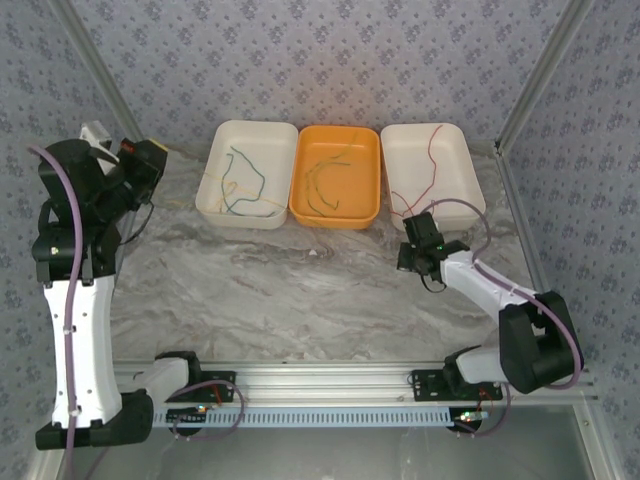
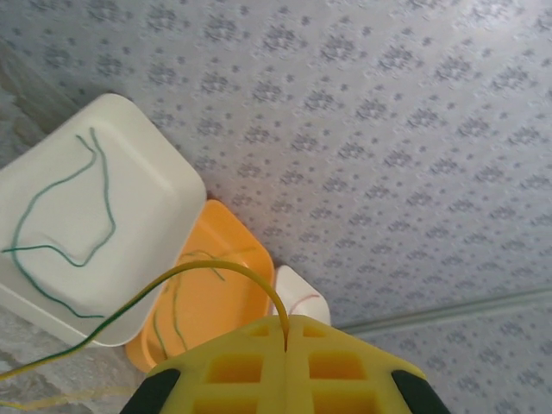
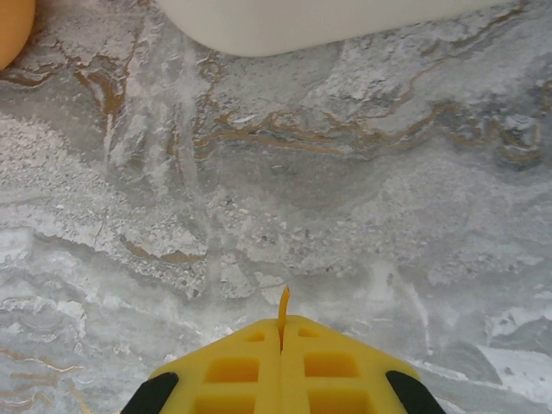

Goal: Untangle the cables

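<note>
Left tool (image 2: 285,328) has its fingers together, clamped on the very end of a yellow-green wire (image 2: 191,267). The wire arcs out of the tips and runs off down-left, crossing in front of the orange tray (image 2: 228,315) and the near corner of the left white tray (image 2: 155,181), with its far end out of frame. The tool is held up off the desk. Risk: the grip is on the tip of a thin wire only, so any pull could slip it free. The trailing length could also drag over the tray rim and hook the dark green wire (image 2: 111,211) lying loose inside, or shift the light tray. Right tool (image 3: 282,326) has its fingers together just above bare desk (image 3: 302,216), near the front wall of the right white tray (image 3: 328,21). A short orange sliver sticks out between the tips; can't tell what it is. Red wire (image 1: 432,148) lies in that tray and seems to reach the near rim, so a careless move here could snag it and pull it out
</note>
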Available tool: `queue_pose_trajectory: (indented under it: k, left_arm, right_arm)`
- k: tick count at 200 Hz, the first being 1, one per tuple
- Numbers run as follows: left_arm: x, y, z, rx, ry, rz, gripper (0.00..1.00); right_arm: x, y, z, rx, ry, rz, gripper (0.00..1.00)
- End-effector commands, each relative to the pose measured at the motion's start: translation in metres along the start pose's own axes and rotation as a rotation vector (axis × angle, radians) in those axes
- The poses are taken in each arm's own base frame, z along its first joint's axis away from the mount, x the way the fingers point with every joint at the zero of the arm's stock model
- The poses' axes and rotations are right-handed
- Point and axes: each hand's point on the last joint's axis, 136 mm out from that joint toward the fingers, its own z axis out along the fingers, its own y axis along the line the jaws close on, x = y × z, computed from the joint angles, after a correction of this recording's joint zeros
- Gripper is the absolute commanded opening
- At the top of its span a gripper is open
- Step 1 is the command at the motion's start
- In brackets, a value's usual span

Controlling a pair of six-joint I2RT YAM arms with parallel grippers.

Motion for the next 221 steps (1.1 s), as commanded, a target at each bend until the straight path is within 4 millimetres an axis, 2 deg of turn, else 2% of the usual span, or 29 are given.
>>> queue_pose_trajectory:
  k: [1, 14, 23, 47, 72, 88, 100, 116, 124, 133, 145, 166, 198, 221]
  left_arm:
    - [0.007, -0.035, 0.010, 0.180, 0.078, 0.061, 0.00]
    - [0.020, -0.042, 0.016, 0.233, 0.122, 0.099, 0.00]
    - [0.030, -0.045, 0.019, 0.253, 0.149, 0.131, 0.00]
    - [0.044, -0.045, 0.023, 0.259, 0.177, 0.179, 0.00]
    - [0.053, -0.043, 0.026, 0.268, 0.211, 0.183, 0.00]
    - [0.061, -0.035, 0.029, 0.243, 0.232, 0.188, 0.00]
    - [0.068, -0.022, 0.032, 0.207, 0.249, 0.184, 0.00]
    - [0.079, 0.009, 0.038, 0.111, 0.271, 0.170, 0.00]
    - [0.086, 0.034, 0.040, 0.026, 0.280, 0.167, 0.00]
    - [0.092, 0.063, 0.042, -0.076, 0.278, 0.164, 0.00]
    - [0.103, 0.114, 0.039, -0.259, 0.283, 0.157, 0.00]
    - [0.119, 0.183, 0.028, -0.478, 0.271, 0.138, 0.00]
    - [0.154, 0.253, 0.027, -0.621, 0.284, 0.056, 0.00]
    - [0.169, 0.298, 0.028, -0.737, 0.291, 0.068, 0.00]
  right_arm:
    - [0.006, 0.037, 0.003, -0.186, 0.052, -0.102, 0.00]
    - [0.013, 0.074, -0.003, -0.361, 0.092, -0.196, 0.00]
    - [0.018, 0.087, -0.003, -0.399, 0.116, -0.227, 0.00]
    - [0.026, 0.084, 0.010, -0.303, 0.174, -0.252, 0.00]
    - [0.030, 0.085, 0.019, -0.281, 0.198, -0.235, 0.00]
    - [0.030, 0.086, 0.020, -0.272, 0.191, -0.234, 0.00]
    - [0.028, 0.084, 0.017, -0.251, 0.175, -0.236, 0.00]
    - [0.022, 0.073, 0.013, -0.195, 0.143, -0.228, 0.00]
    - [0.019, 0.066, 0.009, -0.165, 0.122, -0.225, 0.00]
    - [0.014, 0.059, 0.004, -0.135, 0.097, -0.210, 0.00]
    - [0.011, 0.053, -0.004, -0.113, 0.074, -0.196, 0.00]
    - [0.012, 0.053, -0.013, -0.120, 0.074, -0.216, 0.00]
    - [0.020, 0.069, -0.017, -0.132, 0.085, -0.286, 0.00]
    - [0.023, 0.077, -0.018, -0.128, 0.078, -0.308, 0.00]
